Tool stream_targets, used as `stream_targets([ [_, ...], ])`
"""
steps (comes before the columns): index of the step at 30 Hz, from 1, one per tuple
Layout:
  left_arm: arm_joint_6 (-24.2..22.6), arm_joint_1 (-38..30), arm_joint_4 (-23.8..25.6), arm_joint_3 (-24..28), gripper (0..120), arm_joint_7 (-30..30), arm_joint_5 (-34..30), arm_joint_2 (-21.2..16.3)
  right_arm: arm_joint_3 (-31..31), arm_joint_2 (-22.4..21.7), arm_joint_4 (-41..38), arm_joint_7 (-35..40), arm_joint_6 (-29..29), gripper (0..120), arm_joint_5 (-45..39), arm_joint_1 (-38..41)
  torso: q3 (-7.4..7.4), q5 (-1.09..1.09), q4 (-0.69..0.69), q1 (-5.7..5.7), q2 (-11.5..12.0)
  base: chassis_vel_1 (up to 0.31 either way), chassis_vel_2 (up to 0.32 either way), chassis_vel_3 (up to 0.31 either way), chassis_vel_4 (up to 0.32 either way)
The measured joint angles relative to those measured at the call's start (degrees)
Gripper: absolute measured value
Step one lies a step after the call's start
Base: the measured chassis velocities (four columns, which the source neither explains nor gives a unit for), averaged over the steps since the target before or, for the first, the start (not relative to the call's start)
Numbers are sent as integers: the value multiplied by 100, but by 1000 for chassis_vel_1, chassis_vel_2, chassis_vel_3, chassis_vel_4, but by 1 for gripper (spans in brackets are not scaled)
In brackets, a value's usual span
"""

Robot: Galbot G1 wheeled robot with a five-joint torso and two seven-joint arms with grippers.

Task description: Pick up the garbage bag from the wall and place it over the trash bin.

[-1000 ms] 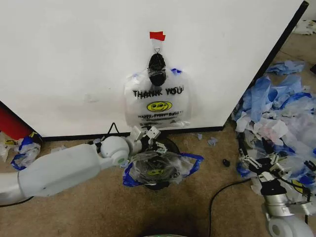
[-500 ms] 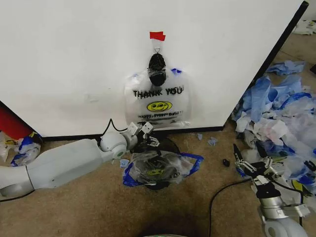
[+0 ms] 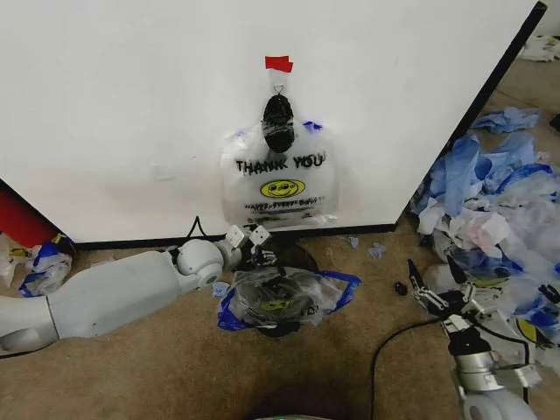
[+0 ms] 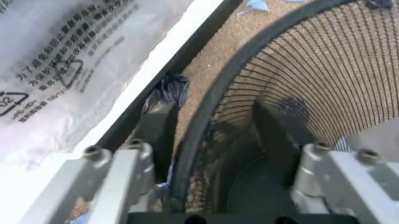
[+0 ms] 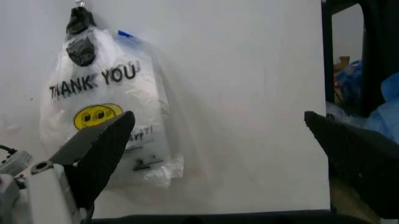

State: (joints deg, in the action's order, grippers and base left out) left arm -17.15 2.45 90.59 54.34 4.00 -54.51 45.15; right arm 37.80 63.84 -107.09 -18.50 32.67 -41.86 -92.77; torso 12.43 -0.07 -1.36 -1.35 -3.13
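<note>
Against the large white wall panel (image 3: 131, 114) hangs a see-through "THANK YOU" garbage bag (image 3: 278, 179); below, the black mesh trash bin (image 3: 278, 293) (another clear, blue-handled bag (image 3: 284, 299) draped over it) has its rim straddled by the spread left gripper (image 3: 259, 248). The right gripper (image 3: 435, 296) gapes, empty.

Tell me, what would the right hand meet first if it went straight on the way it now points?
Probably the white wall panel. The right hand is open and aimed at the wall, with mostly bare panel between its fingers, though depth is unclear.

The trash bin (image 3: 278, 293) is mostly hidden under a draped bag; the red object (image 3: 19, 219) is cut off.
</note>
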Motion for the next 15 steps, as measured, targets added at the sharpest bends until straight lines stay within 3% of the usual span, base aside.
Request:
stream_targets([
  [4,-22,-45,55,38,32,2,-16,-34,-11,0,7,-1,17,100,5,-16,0,0,1,0,0,0,0,0,0],
  [9,-136,-85,220,81,10,46,-232,-55,-50,2,20,17,45,100,27,-18,0,0,1,0,0,0,0,0,0],
  [15,-145,-45,356,85,4,153,-260,-108,-98,9,75,39,83,100,46,-4,0,1,-2,0,0,0,0,0,0],
])
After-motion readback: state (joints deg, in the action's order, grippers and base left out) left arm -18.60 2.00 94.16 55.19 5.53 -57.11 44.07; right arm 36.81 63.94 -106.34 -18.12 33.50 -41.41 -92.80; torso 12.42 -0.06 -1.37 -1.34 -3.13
